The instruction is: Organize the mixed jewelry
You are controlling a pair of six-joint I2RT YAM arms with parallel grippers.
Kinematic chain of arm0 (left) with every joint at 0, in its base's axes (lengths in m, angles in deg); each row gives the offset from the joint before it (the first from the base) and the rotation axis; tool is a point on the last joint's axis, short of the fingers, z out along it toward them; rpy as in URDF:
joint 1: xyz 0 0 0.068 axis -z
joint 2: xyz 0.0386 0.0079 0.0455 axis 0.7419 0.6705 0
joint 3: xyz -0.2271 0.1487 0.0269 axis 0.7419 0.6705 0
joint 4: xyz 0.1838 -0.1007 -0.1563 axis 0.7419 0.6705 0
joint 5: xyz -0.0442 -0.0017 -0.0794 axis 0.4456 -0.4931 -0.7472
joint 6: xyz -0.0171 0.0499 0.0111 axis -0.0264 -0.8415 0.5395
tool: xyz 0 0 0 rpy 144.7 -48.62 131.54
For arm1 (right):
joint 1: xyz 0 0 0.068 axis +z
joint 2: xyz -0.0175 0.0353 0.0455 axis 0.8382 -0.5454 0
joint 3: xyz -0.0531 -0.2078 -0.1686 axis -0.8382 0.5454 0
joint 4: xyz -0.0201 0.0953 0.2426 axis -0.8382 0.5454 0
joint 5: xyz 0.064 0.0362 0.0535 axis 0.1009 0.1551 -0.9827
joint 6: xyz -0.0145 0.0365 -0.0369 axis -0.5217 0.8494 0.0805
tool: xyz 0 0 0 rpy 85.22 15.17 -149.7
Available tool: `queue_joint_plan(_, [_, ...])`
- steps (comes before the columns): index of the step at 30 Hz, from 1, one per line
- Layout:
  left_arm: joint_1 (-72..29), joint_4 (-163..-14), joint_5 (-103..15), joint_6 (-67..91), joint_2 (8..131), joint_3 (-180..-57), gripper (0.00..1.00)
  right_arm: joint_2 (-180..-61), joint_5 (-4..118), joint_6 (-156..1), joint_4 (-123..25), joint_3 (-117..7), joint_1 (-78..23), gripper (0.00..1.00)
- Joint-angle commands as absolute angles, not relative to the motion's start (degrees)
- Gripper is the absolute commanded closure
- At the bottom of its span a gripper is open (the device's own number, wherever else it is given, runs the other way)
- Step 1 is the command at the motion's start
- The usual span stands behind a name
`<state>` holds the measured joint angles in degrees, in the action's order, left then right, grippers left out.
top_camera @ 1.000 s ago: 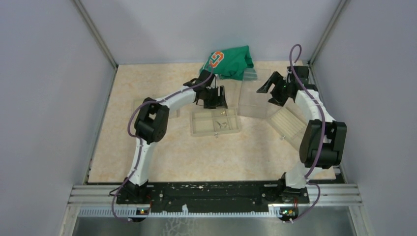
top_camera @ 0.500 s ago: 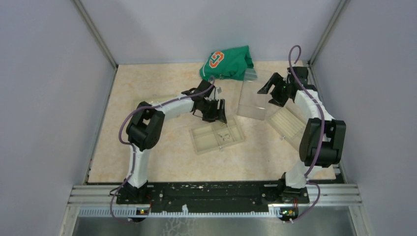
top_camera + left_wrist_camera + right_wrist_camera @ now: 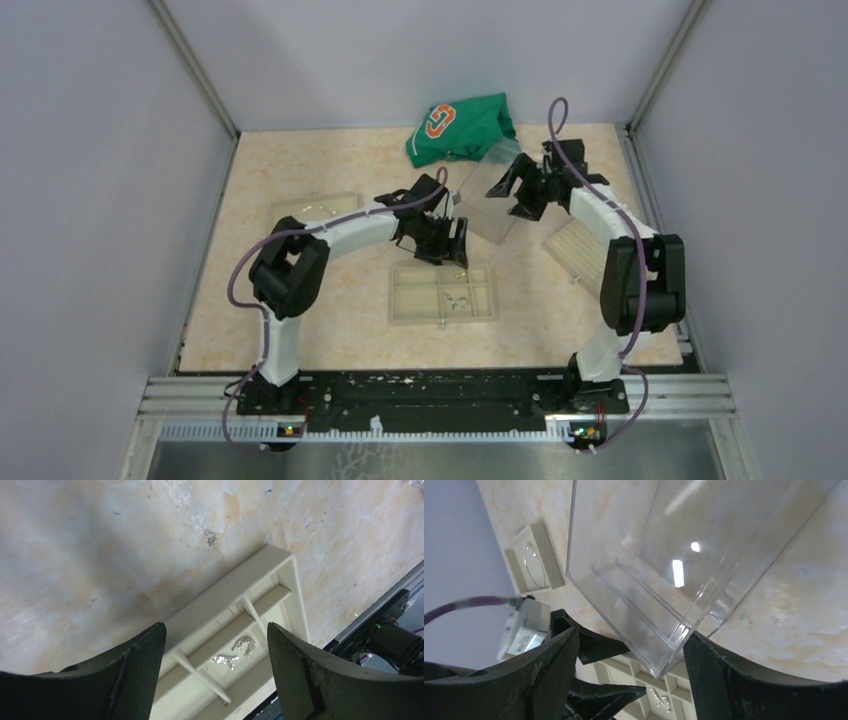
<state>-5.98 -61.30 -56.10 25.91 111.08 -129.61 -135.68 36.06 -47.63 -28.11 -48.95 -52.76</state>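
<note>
Two small sparkly silver pieces of the mixed jewelry (image 3: 243,645) (image 3: 458,298) lie in one compartment of a cream divided tray (image 3: 412,300) (image 3: 227,597). My left gripper (image 3: 440,247) (image 3: 216,630) hovers open over the tray's far edge, with nothing between its fingers. A thin wire hoop (image 3: 531,560) rests in a second cream tray (image 3: 549,555) (image 3: 315,208) at the left. My right gripper (image 3: 520,190) (image 3: 629,637) is open. A corner of the clear plastic box (image 3: 487,195) (image 3: 664,580) sits between its jaws, against the right finger (image 3: 724,680).
A green cloth with an orange logo (image 3: 462,127) lies at the back wall. A ridged cream tray (image 3: 578,248) sits under the right arm. Grey walls close in three sides.
The divided tray has slid toward the near edge and squared up, and the left gripper followed it. The right gripper swung left, and the clear box moved left and turned with it.
</note>
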Motion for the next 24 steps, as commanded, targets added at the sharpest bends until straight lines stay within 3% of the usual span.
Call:
queue_joint_plan(1, [-7.12,-55.51,-49.74,25.08,102.45,-130.58,0.19,-137.07,34.58,-42.14,-35.16,-51.69,-46.5,0.25])
queue_joint_plan(8, [-12.44,-49.26,-47.22,23.55,91.71,-126.6,0.18,-145.4,39.62,-31.78,-41.93,-59.93,-35.3,0.26])
queue_joint_plan(13, [-17.57,-48.44,-47.74,23.27,84.65,-121.06,0.18,-151.45,39.97,-30.08,-39.23,-68.18,-32.61,0.27])
queue_joint_plan(18, [-23.2,-49.04,-48.91,24.13,79.62,-117.72,0.18,-145.28,44.97,-37.5,-31.72,-67.21,-32.88,0.27])
queue_joint_plan(24, [-25.39,-47.12,-45.52,23.09,79.44,-118.66,0.18,-128.07,52.77,-45.51,-23.95,-57.38,-36.15,0.25])
